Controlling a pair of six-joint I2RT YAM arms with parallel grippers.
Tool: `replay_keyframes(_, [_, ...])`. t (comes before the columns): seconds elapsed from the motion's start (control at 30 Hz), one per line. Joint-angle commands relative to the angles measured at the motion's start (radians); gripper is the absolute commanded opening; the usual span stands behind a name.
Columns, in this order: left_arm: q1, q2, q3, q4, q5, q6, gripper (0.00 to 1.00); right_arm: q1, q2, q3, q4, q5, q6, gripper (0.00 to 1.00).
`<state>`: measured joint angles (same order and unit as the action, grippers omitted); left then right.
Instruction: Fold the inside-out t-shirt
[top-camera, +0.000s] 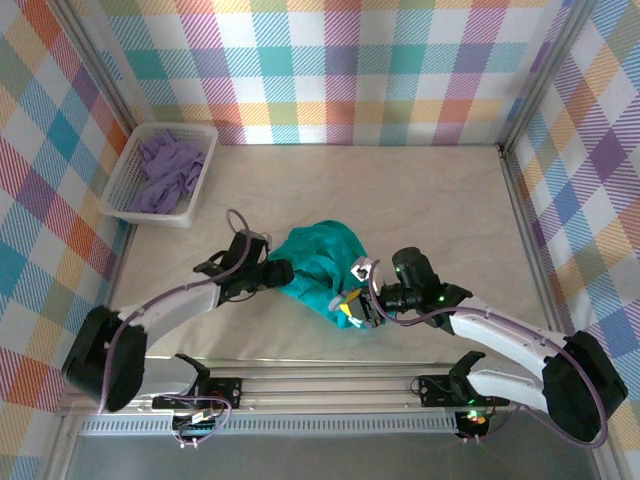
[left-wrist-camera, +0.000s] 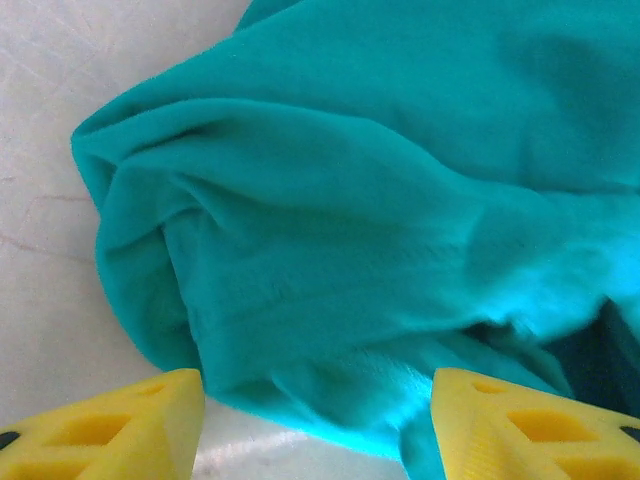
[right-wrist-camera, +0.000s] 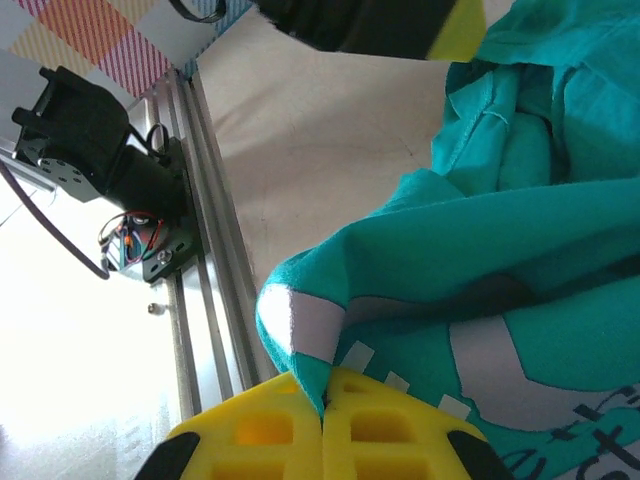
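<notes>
From above, the crumpled teal t-shirt (top-camera: 318, 262) lies mid-tabletop (top-camera: 430, 200), toward the near edge. Left wrist: the left gripper (left-wrist-camera: 315, 425) has its jaws apart, wrinkled cloth loose between them. Right wrist: the right gripper (right-wrist-camera: 323, 415) is pinched tight on a pale-printed fold.

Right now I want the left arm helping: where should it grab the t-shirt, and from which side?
Probably the t-shirt by its bunched left edge, coming from the left: that fold bulges toward the open left gripper; the right gripper pins the near edge.

L wrist: t-shirt (left-wrist-camera: 380, 200) cropped top/R | R wrist: print txt (right-wrist-camera: 598, 432) cut off, unreadable
</notes>
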<state>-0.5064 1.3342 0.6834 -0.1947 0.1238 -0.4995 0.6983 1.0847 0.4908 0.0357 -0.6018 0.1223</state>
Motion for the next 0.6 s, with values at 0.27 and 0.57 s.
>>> replay_keyframes(0.27, [0.013, 0.145, 0.118, 0.131, -0.031, 0.095, 0.14, 0.007, 0.019, 0.151, -0.247, 0.072, -0.154, 0.4])
replay_keyframes(0.57, [0.028, -0.079, 0.076, 0.172, 0.116, 0.101, 0.0, 0.002, 0.228, 0.338, -0.204, 0.478, -0.045, 0.56])
